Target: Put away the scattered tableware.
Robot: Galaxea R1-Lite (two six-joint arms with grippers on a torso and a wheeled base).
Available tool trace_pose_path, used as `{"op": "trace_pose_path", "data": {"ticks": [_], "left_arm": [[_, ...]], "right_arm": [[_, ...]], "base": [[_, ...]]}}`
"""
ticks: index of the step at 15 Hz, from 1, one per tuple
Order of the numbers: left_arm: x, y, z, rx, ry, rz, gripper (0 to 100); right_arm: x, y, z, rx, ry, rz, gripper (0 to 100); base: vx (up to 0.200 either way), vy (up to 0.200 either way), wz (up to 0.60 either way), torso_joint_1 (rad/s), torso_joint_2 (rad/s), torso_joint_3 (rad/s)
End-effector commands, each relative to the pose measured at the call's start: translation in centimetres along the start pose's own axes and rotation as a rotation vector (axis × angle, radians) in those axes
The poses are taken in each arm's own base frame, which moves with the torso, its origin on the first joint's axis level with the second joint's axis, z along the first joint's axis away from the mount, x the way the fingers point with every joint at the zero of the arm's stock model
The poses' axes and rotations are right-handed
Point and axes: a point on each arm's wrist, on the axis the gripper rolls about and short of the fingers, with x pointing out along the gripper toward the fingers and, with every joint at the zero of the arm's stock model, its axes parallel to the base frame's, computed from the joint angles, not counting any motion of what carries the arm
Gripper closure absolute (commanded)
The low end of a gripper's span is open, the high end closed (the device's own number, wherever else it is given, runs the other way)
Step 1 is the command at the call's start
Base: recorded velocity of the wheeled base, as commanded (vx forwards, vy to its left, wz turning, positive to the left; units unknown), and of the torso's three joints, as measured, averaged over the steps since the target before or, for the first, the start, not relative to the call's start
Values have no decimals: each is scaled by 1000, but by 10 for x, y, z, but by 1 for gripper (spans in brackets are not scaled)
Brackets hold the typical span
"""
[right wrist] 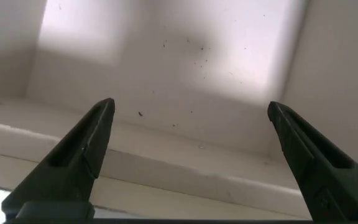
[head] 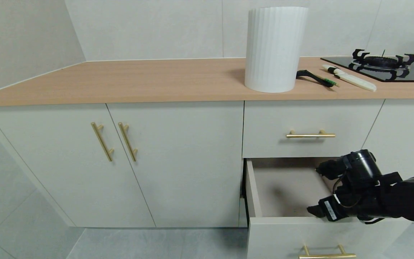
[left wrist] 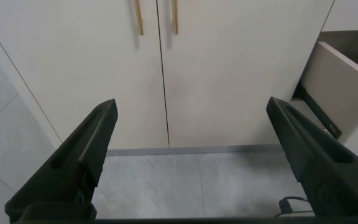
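Two utensils lie on the wooden counter [head: 138, 79] at the right: a black-handled tool with a green tip [head: 314, 78] and a white knife [head: 350, 78] with a green and black band. Below them, the second drawer [head: 253, 190] is pulled out and looks bare inside. My right gripper [head: 318, 190] hangs open over the drawer's right part with nothing between its fingers. The right wrist view looks past the open right gripper [right wrist: 188, 106] onto the drawer floor [right wrist: 185, 56]. My left gripper [left wrist: 191, 109] is open, low before the cabinet doors [left wrist: 166, 68], holding nothing.
A tall white ribbed container [head: 275, 48] stands on the counter just left of the utensils. A black hob [head: 383, 64] sits at the far right. The top drawer [head: 311, 126] is closed. The open drawer's side [left wrist: 344, 74] juts out beside the left gripper.
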Motion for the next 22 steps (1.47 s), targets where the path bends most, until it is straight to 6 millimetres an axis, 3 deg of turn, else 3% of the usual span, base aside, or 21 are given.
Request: {"op": "trace_pose_path", "data": {"ticks": [1,14,22], "left_arm": [[0,0,0,0,0,0,0],[0,0,0,0,0,0,0],[0,0,0,0,0,0,0]], "right_arm": [[-14,4,3,-20,-19,11,0],[-40,17,-25,-215,256,61,0],[-46,16,-24,-226,272,62,0]], "base": [[0,0,0,0,0,0],[0,0,0,0,0,0],[0,0,0,0,0,0]]}}
